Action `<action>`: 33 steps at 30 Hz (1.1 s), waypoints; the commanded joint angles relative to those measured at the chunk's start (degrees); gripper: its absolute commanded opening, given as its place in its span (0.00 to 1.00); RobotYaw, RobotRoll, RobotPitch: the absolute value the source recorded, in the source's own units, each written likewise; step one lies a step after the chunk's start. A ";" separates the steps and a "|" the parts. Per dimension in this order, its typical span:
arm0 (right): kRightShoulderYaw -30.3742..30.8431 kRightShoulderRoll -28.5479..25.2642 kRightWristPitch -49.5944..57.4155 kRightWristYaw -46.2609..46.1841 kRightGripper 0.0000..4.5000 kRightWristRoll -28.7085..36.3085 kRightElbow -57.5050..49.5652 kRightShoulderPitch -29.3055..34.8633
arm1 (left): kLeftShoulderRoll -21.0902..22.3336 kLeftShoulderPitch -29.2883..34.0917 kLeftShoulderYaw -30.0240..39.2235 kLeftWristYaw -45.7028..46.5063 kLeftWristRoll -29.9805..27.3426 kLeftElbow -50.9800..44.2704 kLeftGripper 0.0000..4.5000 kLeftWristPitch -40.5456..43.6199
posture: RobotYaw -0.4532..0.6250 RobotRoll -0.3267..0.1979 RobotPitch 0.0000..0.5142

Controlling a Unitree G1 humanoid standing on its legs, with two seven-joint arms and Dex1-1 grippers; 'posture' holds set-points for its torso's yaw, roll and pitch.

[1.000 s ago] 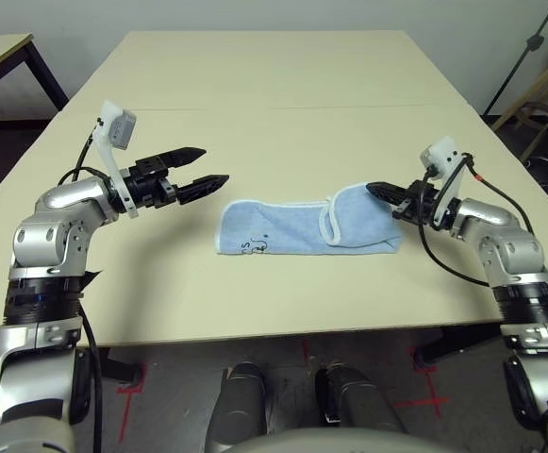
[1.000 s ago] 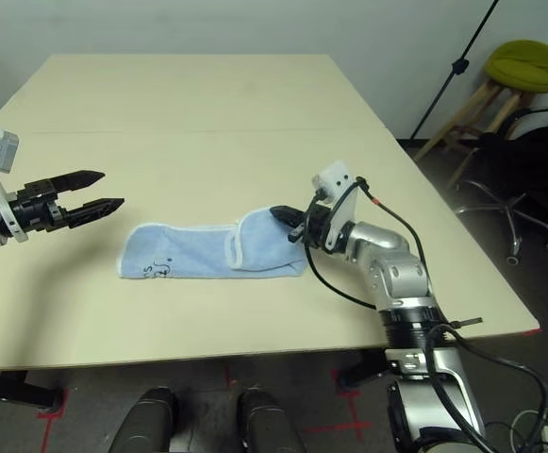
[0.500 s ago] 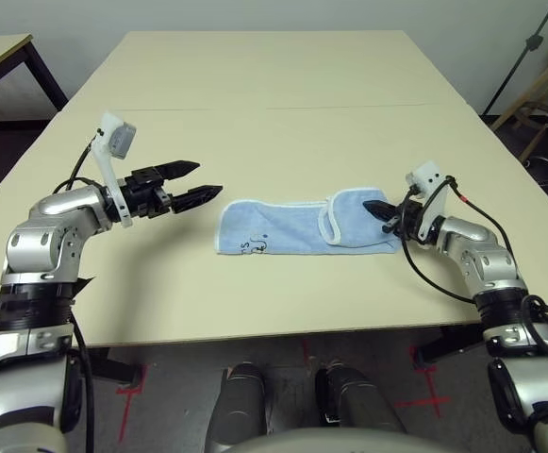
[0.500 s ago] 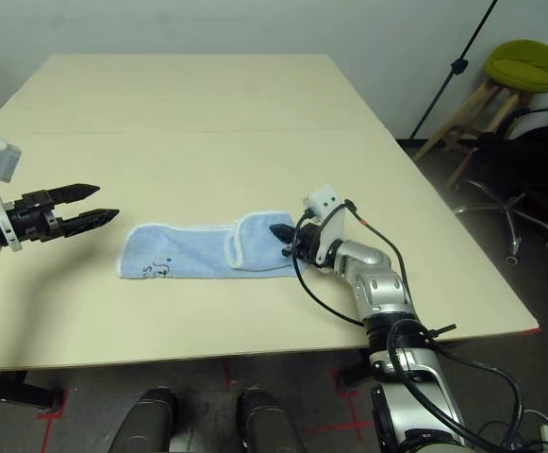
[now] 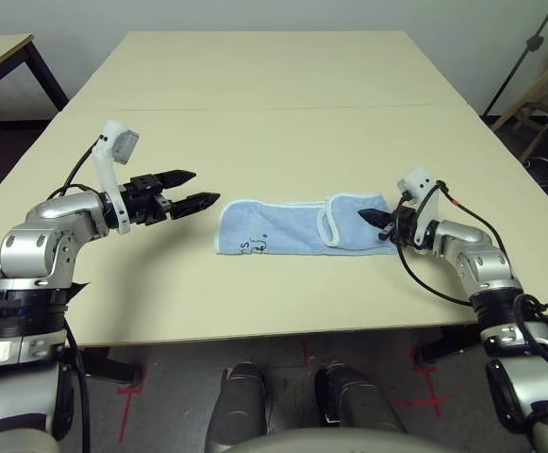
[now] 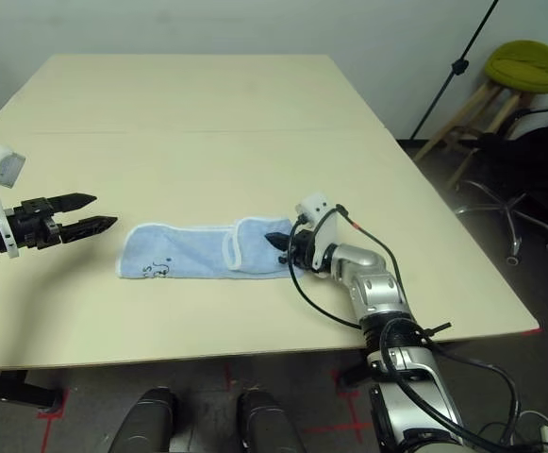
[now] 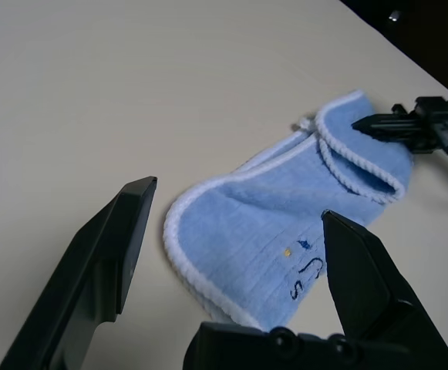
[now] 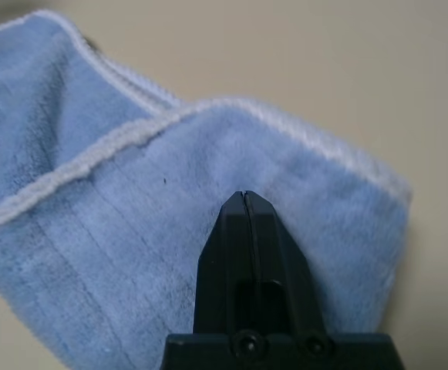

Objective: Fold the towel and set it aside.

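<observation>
The right gripper [image 5: 361,213], closed tight with nothing in it, has slid toward 6 o'clock over the folded end [image 5: 344,232], maybe patting it flat for another fold. The towel [image 5: 288,241] lies on the table [image 5: 255,142]. At its 10 o'clock, the left gripper [image 5: 207,185] is wide and empty; dark stitching [image 7: 297,290] looks like an "S".

The light-blue towel [image 6: 174,253] lies lengthwise across the near part of the pale surface [image 6: 207,151], its right end folded over toward the left, white edging along the flap and dark stitching near its left end. The right gripper [image 6: 272,241] is over the folded end, jaws pointing left. The left gripper [image 6: 104,213] hovers left of the towel, jaws apart. Beyond the surface's right edge stand a green-topped stool [image 6: 524,66] and a black chair [image 6: 528,156].
</observation>
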 commanded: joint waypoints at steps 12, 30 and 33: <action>1.57 -9.35 -6.09 16.14 0.99 -0.59 -2.93 -9.22 | -2.66 -0.16 6.17 16.07 -9.70 -10.61 1.00 38.52 | 0.55 0.62 0.25; 1.65 -13.72 -21.03 26.55 0.99 -1.47 6.92 -11.66 | -11.86 0.86 13.40 42.52 -32.80 -6.27 1.00 51.43 | 0.57 0.62 0.23; 1.35 -14.25 -21.23 29.67 0.99 -0.09 7.21 -11.74 | -11.75 1.70 10.88 45.31 -35.83 -6.16 1.00 51.43 | 0.57 0.62 0.23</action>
